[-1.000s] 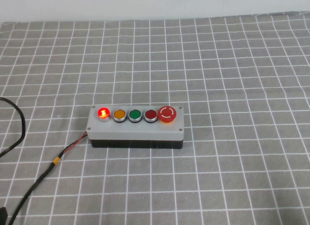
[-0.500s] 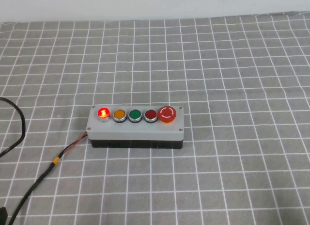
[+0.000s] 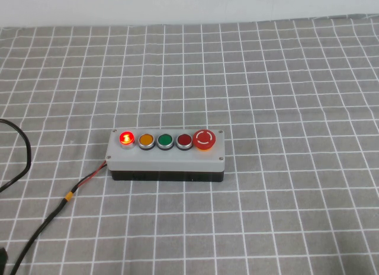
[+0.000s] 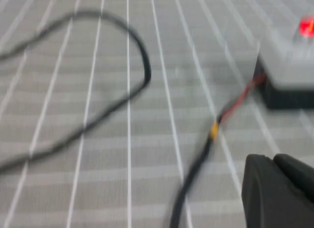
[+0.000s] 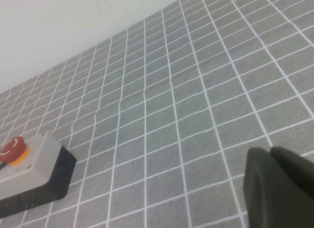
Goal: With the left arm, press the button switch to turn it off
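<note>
The button switch (image 3: 126,138) glows bright red at the left end of the grey five-button box (image 3: 166,157) in the middle of the checked cloth. It also shows as a red glow in the left wrist view (image 4: 306,27), on the box (image 4: 289,66). My left gripper (image 4: 274,158) shows in its wrist view and as a small dark tip at the high view's lower left corner. Its black fingers are together and empty, low over the cloth and well short of the box's left end. My right gripper (image 5: 271,152) is shut and empty, off to the right of the box (image 5: 34,164).
Orange, green and dark red buttons and a large red mushroom button (image 3: 204,139) fill the rest of the box. A wire with a yellow tag (image 3: 69,196) leaves its left end. A black cable (image 3: 23,144) loops on the cloth at the left.
The button still glows and the box has not moved. A small dark tip at the high view's lower left corner has almost dropped out of view.
</note>
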You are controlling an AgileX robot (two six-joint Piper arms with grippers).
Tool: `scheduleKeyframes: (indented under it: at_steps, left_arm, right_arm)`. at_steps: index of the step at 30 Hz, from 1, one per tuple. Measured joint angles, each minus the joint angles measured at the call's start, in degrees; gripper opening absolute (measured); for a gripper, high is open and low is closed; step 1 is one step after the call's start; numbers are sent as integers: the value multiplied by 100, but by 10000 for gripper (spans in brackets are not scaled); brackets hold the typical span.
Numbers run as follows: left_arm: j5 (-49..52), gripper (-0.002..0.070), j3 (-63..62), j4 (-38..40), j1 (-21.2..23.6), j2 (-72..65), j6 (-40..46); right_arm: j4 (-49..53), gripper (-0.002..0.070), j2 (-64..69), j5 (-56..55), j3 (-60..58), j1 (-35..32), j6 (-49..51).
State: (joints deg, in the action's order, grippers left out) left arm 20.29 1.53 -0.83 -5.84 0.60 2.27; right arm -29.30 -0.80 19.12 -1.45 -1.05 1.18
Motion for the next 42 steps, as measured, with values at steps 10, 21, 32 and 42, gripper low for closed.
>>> scheduleKeyframes:
  at_steps: [10, 21, 32, 42]
  left_arm:
    - [-3040, -3, 0, 565, 0, 0, -801]
    - [-4236, -3, 0, 606, 0, 0, -911]
    - [-4236, -3, -877, 206, 0, 13, -2470]
    - [-924, -3, -3357, -352, 0, -891, -2395]
  right_arm:
    - [0, -18, 0, 0, 0, 0, 0]
    - [0, -18, 0, 0, 0, 0, 0]
    - [0, -18, 0, 0, 0, 0, 0]
    - [0, -18, 0, 0, 0, 0, 0]
